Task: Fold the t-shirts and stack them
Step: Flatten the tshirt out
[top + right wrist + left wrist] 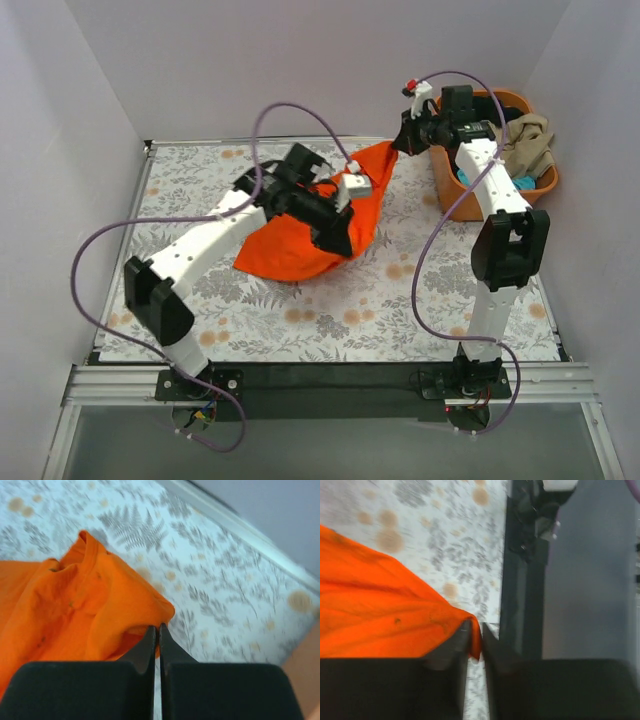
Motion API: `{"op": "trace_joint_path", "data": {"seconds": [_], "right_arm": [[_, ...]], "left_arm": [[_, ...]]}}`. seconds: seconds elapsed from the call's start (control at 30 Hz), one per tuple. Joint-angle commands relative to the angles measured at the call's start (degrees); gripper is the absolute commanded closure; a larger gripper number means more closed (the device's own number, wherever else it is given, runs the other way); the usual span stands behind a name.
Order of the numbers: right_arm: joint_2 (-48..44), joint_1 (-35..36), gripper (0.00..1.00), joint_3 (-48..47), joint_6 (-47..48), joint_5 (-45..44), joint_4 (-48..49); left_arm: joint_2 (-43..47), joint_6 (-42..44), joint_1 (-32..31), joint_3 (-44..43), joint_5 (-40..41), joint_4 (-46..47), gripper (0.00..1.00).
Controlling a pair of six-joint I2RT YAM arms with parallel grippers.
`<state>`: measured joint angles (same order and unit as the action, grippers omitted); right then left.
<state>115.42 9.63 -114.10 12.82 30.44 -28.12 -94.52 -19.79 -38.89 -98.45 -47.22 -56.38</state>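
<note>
The bright orange t-shirt (300, 245) hangs stretched between both grippers above the floral table. My left gripper (335, 235) is opening on one edge of it; in the left wrist view the cloth (380, 615) is between the jaws at my left gripper (476, 635). My right gripper (405, 135) is shut on the shirt's far corner; in the right wrist view the orange cloth (75, 610), with its collar showing, is clamped at my right gripper (158, 632). Beige (525, 140) and turquoise (522, 183) shirts lie in the basket.
The rigid orange plastic basket (450, 195) stands at the back right of the table, right beside the right arm. The floral tablecloth (400, 300) covers the table. White walls enclose the left, back and right sides.
</note>
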Motion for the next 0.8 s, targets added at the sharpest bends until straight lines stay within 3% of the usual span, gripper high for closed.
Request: {"op": "trace_joint_path", "data": {"seconds": [0.0, 0.03, 0.1, 0.13, 0.17, 0.23, 0.33, 0.37, 0.43, 0.47, 0.6, 0.77], "right_arm": [[-6.42, -1.19, 0.99, 8.61, 5.36, -0.81, 1.84], [-7.21, -1.45, 0.99, 10.64, 6.51, -1.16, 1.84], [-7.31, -1.63, 0.99, 15.3, 9.14, -2.57, 1.32], [-7.05, -1.54, 0.99, 16.45, 9.68, -3.18, 1.49], [-6.7, -1.54, 0.97, 17.07, 10.03, -4.15, 1.49], [-4.51, -1.63, 0.93, 16.73, 9.42, -5.29, 1.49], [-1.7, -1.63, 0.76, 13.74, 7.4, -10.56, 1.14], [-1.42, -1.54, 0.53, 12.95, 7.4, -12.14, -0.26], [-2.38, -1.54, 0.26, 12.59, 7.4, -11.89, -1.84], [-3.35, -1.19, 0.08, 13.11, 7.31, -12.24, -2.81], [-9.06, 2.4, 0.05, 17.77, 8.18, -13.3, -3.08], [-13.11, 10.39, 0.2, 24.78, 12.93, -8.73, -6.24]], "left_arm": [[-5.48, -2.88, -5.92, 1.69, 0.2, 2.5, 0.76], [-7.07, -4.54, -6.63, 0.38, 0.98, 4.5, 0.57], [-11.8, -9.56, -5.58, -6.19, 2.74, 5.4, 0.41], [-13.05, -10.35, -3.66, -8.49, 3.36, 6.19, 0.4], [-13.75, -10.88, -2.17, -10.42, 3.89, 6.89, 0.28], [-15.68, -14.73, 4.92, -14.04, 3.98, 10.83, 0.24], [-21.11, -17.82, 14.33, -18.06, 6.42, 12.52, 0.23], [-22.97, -17.22, 15.76, -19.13, 7.75, 12.09, 0.23], [-25.35, -15.55, 18.66, -18.63, 15.7, 13.91, 0.25], [-27.1, -14.93, 19.46, -17.66, 17.32, 15.15, 0.25], [-33.52, -14.22, 23.15, -17.03, 22.96, 17.62, 0.31], [-36.35, -18.16, 28.78, -17.65, 18.59, 17.18, 0.39]]}}
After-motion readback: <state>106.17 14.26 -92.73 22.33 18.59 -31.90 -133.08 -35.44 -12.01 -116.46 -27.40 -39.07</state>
